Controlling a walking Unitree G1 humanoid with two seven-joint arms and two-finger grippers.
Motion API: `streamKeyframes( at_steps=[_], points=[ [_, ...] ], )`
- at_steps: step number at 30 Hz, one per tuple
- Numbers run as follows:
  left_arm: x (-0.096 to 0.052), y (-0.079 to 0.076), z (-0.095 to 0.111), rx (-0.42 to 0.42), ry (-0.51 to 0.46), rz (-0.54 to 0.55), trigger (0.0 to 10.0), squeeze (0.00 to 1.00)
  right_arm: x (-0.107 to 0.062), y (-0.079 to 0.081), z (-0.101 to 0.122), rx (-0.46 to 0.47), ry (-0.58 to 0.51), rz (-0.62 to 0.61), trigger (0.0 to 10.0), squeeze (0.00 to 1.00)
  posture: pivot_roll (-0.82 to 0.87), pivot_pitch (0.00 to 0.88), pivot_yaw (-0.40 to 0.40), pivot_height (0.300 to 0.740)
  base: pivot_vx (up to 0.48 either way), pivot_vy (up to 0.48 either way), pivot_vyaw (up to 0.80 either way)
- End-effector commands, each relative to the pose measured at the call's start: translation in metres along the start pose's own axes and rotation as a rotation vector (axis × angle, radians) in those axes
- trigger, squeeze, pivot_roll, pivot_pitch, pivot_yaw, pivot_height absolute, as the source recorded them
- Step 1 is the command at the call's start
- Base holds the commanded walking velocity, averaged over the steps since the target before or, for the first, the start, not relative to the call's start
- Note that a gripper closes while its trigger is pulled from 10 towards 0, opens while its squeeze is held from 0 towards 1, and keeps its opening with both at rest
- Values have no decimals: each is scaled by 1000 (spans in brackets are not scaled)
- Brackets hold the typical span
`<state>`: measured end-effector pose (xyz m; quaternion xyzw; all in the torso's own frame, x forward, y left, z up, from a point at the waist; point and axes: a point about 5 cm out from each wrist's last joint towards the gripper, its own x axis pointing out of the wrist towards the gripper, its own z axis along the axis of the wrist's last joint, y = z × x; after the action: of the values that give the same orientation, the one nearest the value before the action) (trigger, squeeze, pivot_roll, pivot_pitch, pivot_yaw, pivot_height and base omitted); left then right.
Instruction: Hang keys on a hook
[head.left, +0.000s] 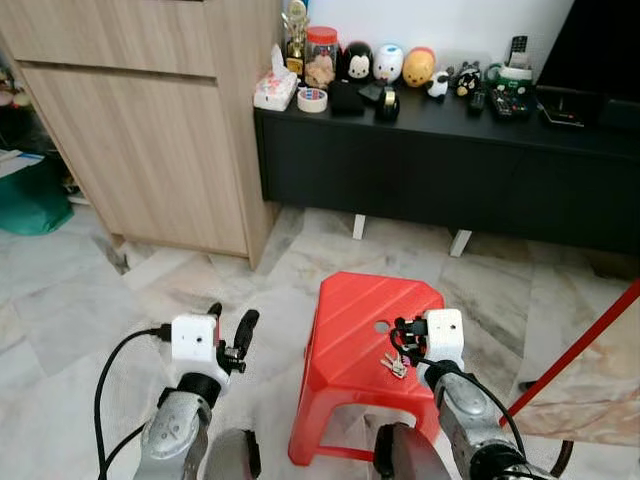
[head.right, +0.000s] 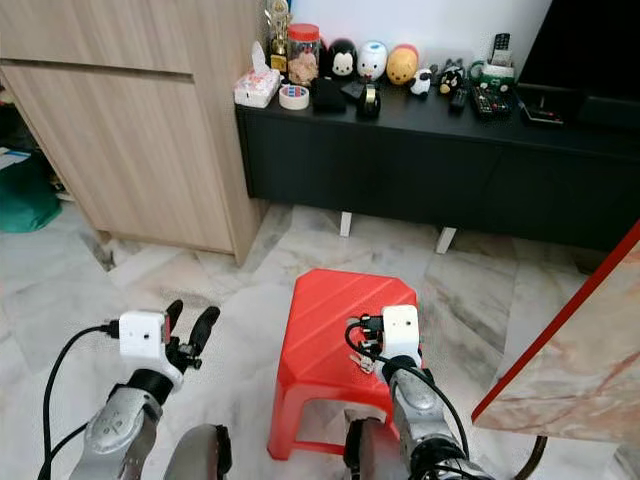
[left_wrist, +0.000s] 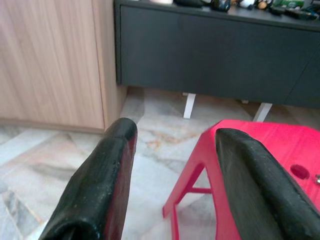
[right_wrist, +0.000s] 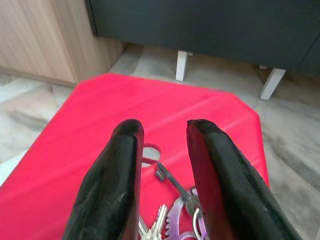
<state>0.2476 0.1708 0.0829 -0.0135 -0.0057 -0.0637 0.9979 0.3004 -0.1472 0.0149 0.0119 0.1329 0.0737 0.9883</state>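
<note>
Red stool (head.left: 350, 330) bears the keys (right_wrist: 172, 220) under the spread right claw (right_wrist: 162, 131) (left claw (left_wrist: 172, 137) spread too).

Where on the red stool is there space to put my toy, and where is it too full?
The red stool is bare across its left and far parts, from the left edge to the round hole. Its right front corner is busy: the keys lie there under the right end effector. The black cabinet top is crowded with figurines and jars.
</note>
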Motion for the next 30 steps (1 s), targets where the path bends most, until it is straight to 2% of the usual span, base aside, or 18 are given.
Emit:
streamKeyframes(
  at_steps=[1,3,6,12,16,19,30],
  points=[
    [-2,-3,3,-1,1,-9,10000,0,-2,-2,1,10,-32,-2,10000,0,123,115,-73,593,0,0,0],
    [-5,-4,4,-1,3,-8,10000,0,-1,-3,9,45,-94,-10,10000,0,123,121,-71,593,0,0,0],
    [-8,-5,4,-5,9,-6,10000,0,0,-2,22,18,-175,-6,10000,0,111,128,-74,593,0,0,0],
    [-13,-7,3,-10,20,-3,10000,0,-5,4,23,-31,-216,43,10000,0,109,152,-79,593,0,0,0],
    [-15,-8,3,-14,26,0,10000,0,-7,2,10,-51,-135,39,10000,0,108,160,-81,593,0,0,0],
    [-16,-9,3,-16,31,0,10000,0,-9,-1,-4,-52,-23,23,10000,0,115,166,-83,593,0,0,0],
    [-17,-8,4,-16,39,4,10000,0,-7,1,-22,-81,165,45,10000,0,119,166,-82,593,0,0,0]
  ],
)
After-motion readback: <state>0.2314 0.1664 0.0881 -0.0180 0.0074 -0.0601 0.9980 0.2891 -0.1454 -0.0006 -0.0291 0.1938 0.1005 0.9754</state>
